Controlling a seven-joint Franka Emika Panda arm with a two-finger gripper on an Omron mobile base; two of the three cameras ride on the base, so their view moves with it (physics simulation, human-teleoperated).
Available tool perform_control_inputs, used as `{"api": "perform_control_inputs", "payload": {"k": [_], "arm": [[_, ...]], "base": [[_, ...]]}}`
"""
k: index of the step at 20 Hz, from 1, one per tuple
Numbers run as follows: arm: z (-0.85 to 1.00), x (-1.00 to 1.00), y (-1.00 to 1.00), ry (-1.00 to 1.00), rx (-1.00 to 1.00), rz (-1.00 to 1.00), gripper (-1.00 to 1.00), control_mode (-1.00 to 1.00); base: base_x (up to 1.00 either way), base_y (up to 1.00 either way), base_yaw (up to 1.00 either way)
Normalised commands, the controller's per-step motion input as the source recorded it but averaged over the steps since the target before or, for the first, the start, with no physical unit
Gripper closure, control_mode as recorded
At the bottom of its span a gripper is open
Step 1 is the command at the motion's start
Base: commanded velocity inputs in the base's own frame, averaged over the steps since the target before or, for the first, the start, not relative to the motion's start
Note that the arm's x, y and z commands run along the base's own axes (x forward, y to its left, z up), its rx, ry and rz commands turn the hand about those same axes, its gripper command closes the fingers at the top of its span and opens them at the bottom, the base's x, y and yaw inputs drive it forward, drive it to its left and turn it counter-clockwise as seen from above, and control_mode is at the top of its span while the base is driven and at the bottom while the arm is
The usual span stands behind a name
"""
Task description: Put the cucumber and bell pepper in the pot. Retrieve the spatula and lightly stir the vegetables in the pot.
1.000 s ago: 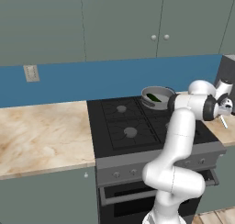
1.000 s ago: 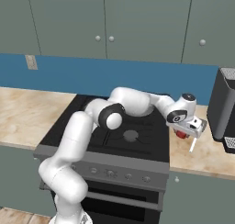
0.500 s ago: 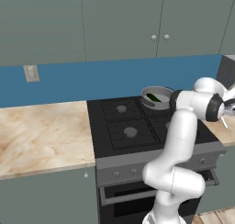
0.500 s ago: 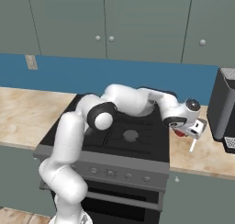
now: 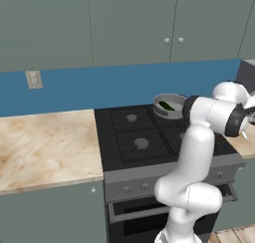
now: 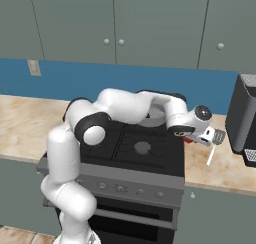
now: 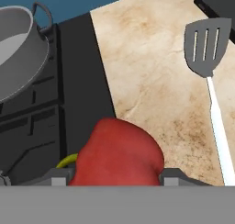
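From the left base view, the arm reached across the stove toward the right, and the pot [image 5: 169, 105] sat on the back right burner with the dark green cucumber [image 5: 166, 106] lying inside it, well back from the hand. From the right base view, the fingers [image 6: 189, 139] hung at the stove's right edge with the red bell pepper [image 6: 188, 139] showing beneath the hand, and the spatula [image 6: 210, 155] lay on the marble surface [image 6: 220, 168] just beyond them to the right. In the hand view, the bell pepper [image 7: 119, 154] sat clenched between the two fingers [image 7: 117, 176], bulging up between their tips; the pot [image 7: 18, 51] stood far off to the upper left of them, and the spatula [image 7: 211, 76] lay flat on the surface [image 7: 147, 62] to their right, blade pointing away.
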Motion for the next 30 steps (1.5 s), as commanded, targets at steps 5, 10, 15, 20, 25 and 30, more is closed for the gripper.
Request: {"api": "perform_control_inputs", "payload": {"k": [5,10,15,20,25,30], "arm": [[0.42,0.0,0.22,0.0,0.0,0.01,1.0,-1.0],[-0.01,0.0,0.27,-0.13,0.0,0.0,1.0,-1.0],[0.0,0.0,0.35,-0.15,0.0,0.0,1.0,-1.0],[0.26,0.0,0.36,0.0,0.0,0.0,1.0,-1.0],[0.44,0.0,0.34,0.0,0.0,0.0,1.0,-1.0],[0.14,0.05,0.43,0.08,0.0,0.0,1.0,-1.0]], "base": [[0.0,0.0,0.0],[0.0,0.0,0.0],[0.0,0.0,0.0],[0.0,0.0,0.0],[0.0,0.0,0.0],[0.0,0.0,0.0]]}}
